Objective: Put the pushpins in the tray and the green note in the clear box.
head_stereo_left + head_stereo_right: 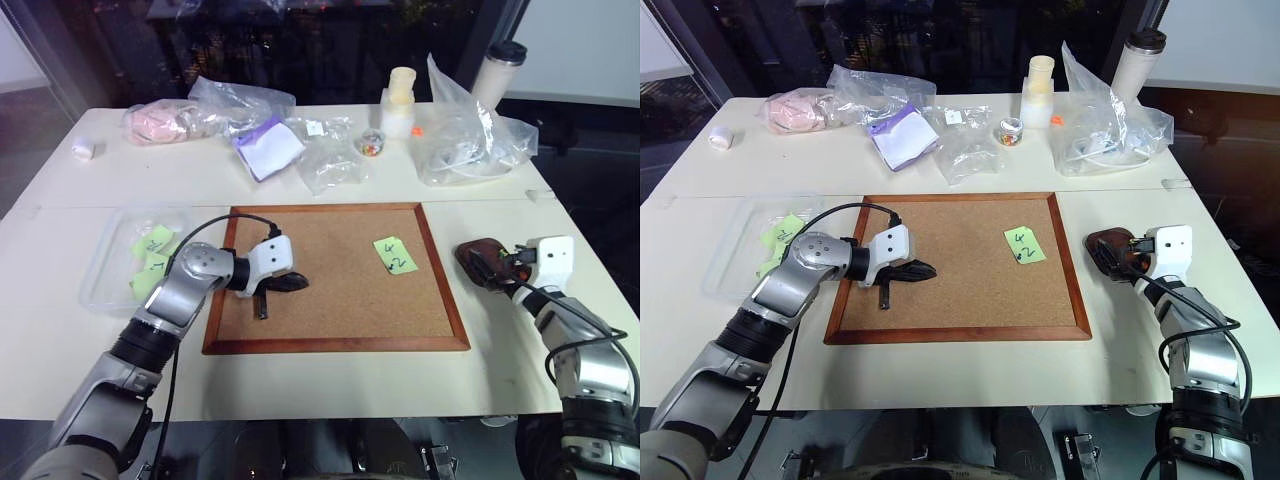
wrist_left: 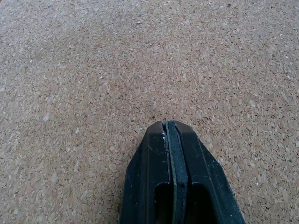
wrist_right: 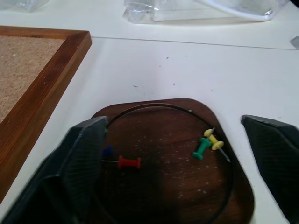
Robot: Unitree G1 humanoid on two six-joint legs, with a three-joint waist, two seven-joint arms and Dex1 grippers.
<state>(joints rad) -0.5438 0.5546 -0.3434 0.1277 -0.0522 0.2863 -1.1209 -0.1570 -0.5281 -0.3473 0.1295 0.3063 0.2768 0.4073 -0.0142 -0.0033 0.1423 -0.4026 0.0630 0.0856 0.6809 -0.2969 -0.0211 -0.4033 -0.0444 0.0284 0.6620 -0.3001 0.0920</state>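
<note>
We see the pushpins, red, green, yellow and a partly hidden blue one, lying in the tray, which sits on the white table just right of the cork board. Our right gripper hovers over the tray, fingers spread wide and empty. The green note lies on the board's right part. Our left gripper rests pinched shut on the cork. The clear box, holding other green notes, stands left of the board.
</note>
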